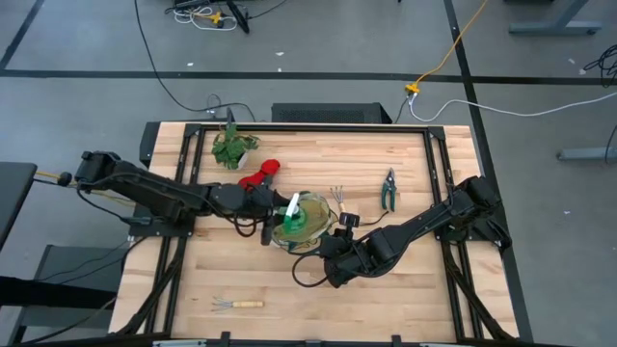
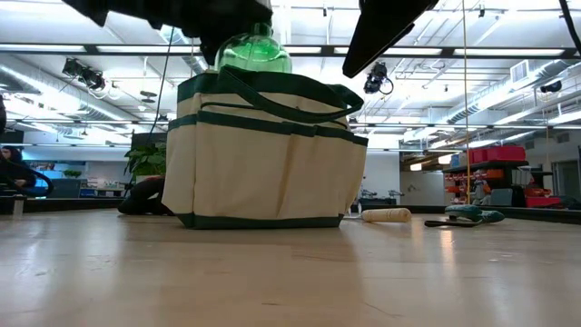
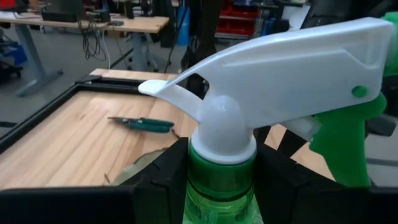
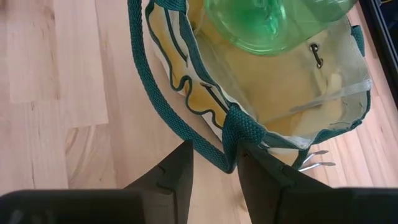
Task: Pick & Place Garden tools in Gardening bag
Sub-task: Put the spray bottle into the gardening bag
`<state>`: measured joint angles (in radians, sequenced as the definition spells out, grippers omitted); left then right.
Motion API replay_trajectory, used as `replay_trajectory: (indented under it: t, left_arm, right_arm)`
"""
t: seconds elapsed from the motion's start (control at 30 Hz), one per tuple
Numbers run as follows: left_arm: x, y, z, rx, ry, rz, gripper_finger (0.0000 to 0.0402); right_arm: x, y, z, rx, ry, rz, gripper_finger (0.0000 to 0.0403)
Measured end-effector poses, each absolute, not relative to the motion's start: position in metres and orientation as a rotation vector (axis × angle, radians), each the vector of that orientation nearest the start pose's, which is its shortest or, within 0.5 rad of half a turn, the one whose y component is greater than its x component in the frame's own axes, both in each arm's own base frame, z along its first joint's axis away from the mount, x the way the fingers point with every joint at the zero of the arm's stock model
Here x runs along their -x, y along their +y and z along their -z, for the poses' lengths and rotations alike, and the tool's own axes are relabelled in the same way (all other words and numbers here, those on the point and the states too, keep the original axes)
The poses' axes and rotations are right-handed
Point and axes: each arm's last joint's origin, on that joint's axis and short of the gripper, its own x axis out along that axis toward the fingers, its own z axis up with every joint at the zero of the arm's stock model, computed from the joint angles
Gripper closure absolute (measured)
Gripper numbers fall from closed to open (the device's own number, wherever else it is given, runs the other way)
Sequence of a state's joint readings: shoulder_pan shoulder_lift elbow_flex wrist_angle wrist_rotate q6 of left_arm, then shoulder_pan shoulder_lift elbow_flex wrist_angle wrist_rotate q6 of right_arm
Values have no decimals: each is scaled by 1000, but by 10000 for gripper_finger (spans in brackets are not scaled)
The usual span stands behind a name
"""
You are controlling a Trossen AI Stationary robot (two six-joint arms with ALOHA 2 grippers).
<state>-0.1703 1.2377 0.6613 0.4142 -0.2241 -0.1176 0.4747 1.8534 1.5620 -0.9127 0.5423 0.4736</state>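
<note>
left wrist view: left fingers [image 3: 155, 186] clamp spray bottle [image 3: 221, 180] neck; right wrist view: right fingers [image 4: 261, 171] at bag [image 4: 298, 93] strap.

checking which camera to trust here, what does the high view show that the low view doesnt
Only the high view: the red gloves, the leafy green plant bunch, a wooden-handled hand fork near the table's front edge, and both arms meeting at the bag. Only the low view: the bag's outer pockets and the room behind. Both: the beige canvas bag with green trim, the translucent green spray bottle above it, the green-handled pruning shears.
</note>
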Motion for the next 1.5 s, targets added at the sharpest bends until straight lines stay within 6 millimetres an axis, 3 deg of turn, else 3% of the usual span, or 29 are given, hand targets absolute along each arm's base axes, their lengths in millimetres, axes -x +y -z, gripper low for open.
replay_trajectory:
  t: [0.7,1.0,1.2,1.5]
  left_arm:
    - [-247,-35,-213,126,216,-119,256]
    - [-231,-32,-192,170,153,-125,256]
    - [-229,-30,-188,181,159,-160,256]
    - [-229,-30,-188,196,156,-164,191]
  right_arm:
    - [-344,160,-258,156,993,300,277]
    - [-344,160,-258,154,989,299,277]
    - [-344,160,-258,151,986,298,277]
    - [-345,160,-258,150,983,297,277]
